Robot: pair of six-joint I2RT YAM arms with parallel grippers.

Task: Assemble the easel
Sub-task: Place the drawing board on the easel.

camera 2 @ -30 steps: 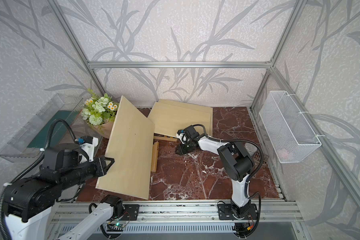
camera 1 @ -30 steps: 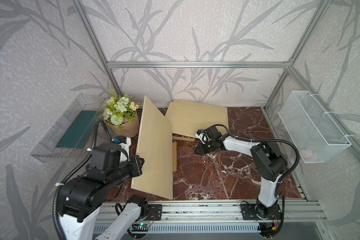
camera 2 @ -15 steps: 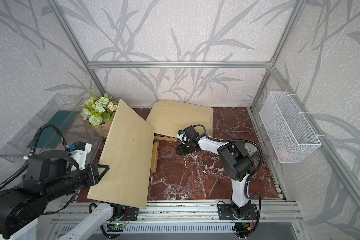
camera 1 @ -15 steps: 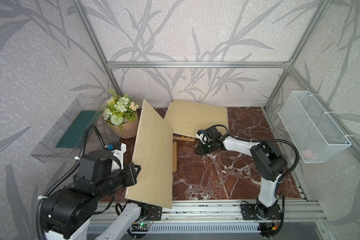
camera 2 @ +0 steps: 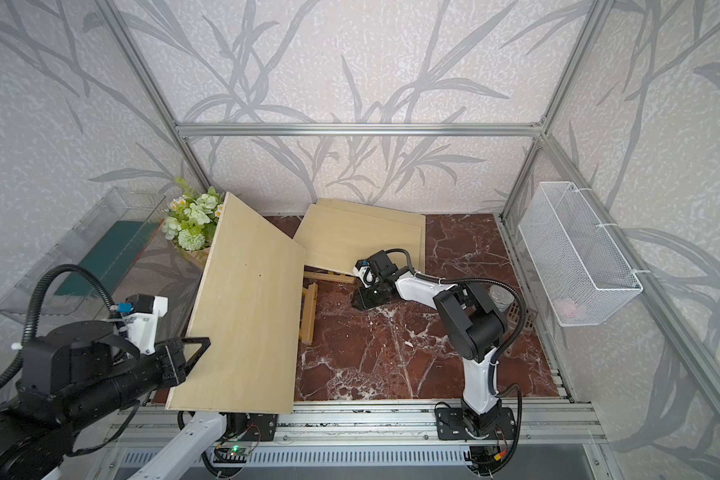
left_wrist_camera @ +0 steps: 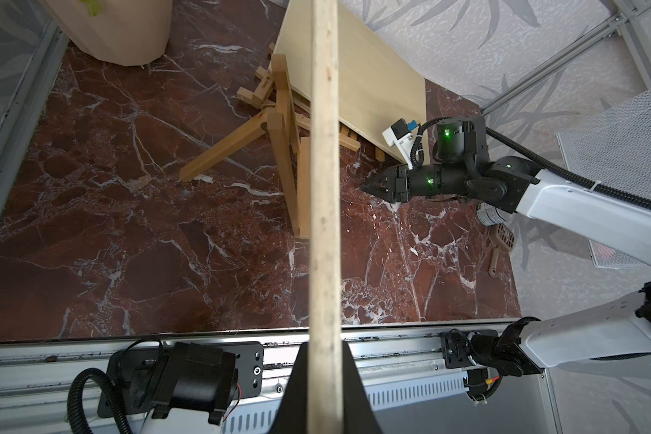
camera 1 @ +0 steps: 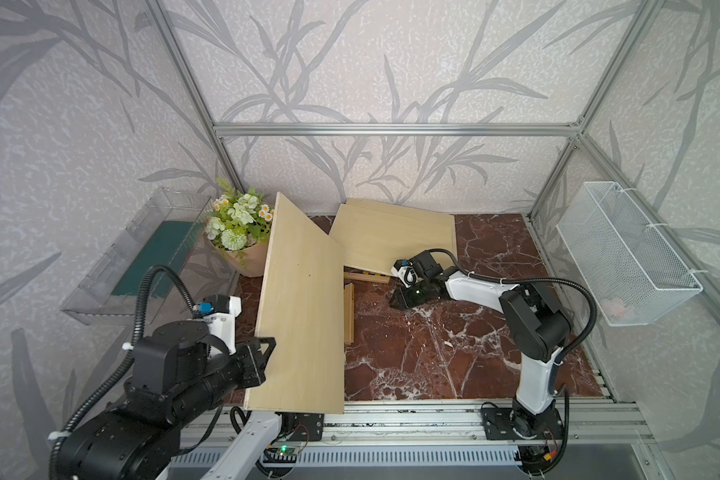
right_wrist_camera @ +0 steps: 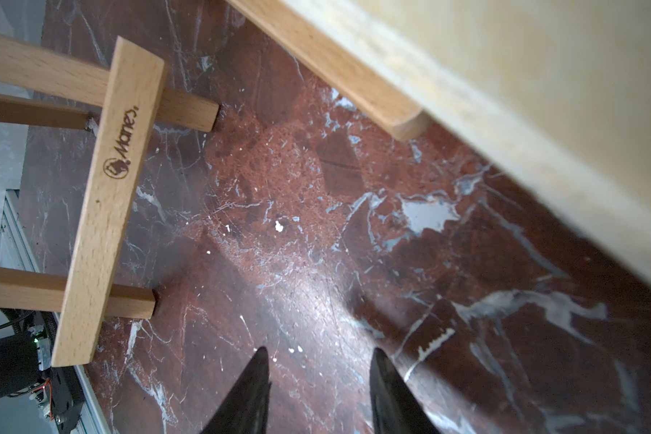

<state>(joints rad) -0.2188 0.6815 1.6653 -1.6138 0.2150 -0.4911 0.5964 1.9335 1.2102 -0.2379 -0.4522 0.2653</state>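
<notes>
Left fingers are pinched shut on the edge of a big board. In a top view they grip it at about 8 o'clock on the board. They hold it up off the table on a slant. Right fingers are a little way apart, and nothing is between them. They sit low, just over the table, near its middle.

I think the board is the big worry. It is wide, and the fingers hold only one edge. It could slip, or swing down as the arm moves. Its far corner is just beside the pot at 10 o'clock on the table, so a swing could knock the pot. If it drops, it could land on the easel.

That easel lies on the table with its legs spread. In both top views the held board hides most of it. From the right fingers it is at 9 o'clock, near but not touching. From the left fingers it is at about 2 o'clock, on the other side of the board. One end is tucked under the flat boards at 12 o'clock on the table. A pull on the easel could drag those boards along, or the easel could get stuck.
</notes>
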